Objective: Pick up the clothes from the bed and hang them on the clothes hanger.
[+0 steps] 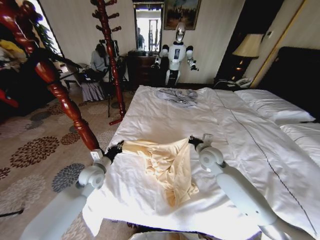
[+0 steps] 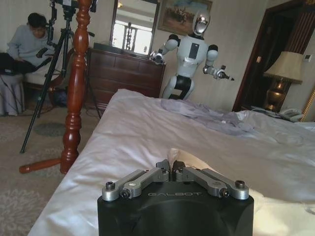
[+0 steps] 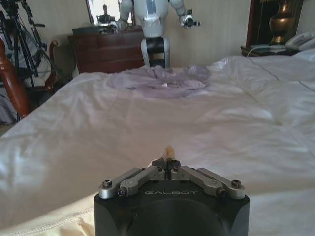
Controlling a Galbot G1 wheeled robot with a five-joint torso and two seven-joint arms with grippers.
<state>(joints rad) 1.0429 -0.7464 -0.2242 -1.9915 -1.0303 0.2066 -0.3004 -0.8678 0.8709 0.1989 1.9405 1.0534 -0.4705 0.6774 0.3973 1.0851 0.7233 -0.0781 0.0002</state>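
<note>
The clothes [image 1: 167,162], a pale cream T-shirt, hang stretched between my two grippers just above the bed [image 1: 240,135]. The rest of the shirt droops onto the white duvet toward the foot end. My left gripper [image 1: 116,148] is shut on one upper corner. In the left wrist view its fingers [image 2: 160,173] are closed, with cream fabric [image 2: 184,158] bunched behind them. My right gripper [image 1: 195,141] is shut on the other corner, and a small tip of cream cloth [image 3: 169,149] pokes out between its closed fingers [image 3: 179,171]. The clothes hanger is the wooden coat stand on my left.
A smaller grey garment [image 1: 176,96] lies crumpled at the far end of the bed. A reddish-brown wooden coat stand [image 1: 65,100] rises close on my left, and another post [image 1: 111,55] stands farther back. A white humanoid robot [image 1: 176,55] and a dresser stand against the far wall.
</note>
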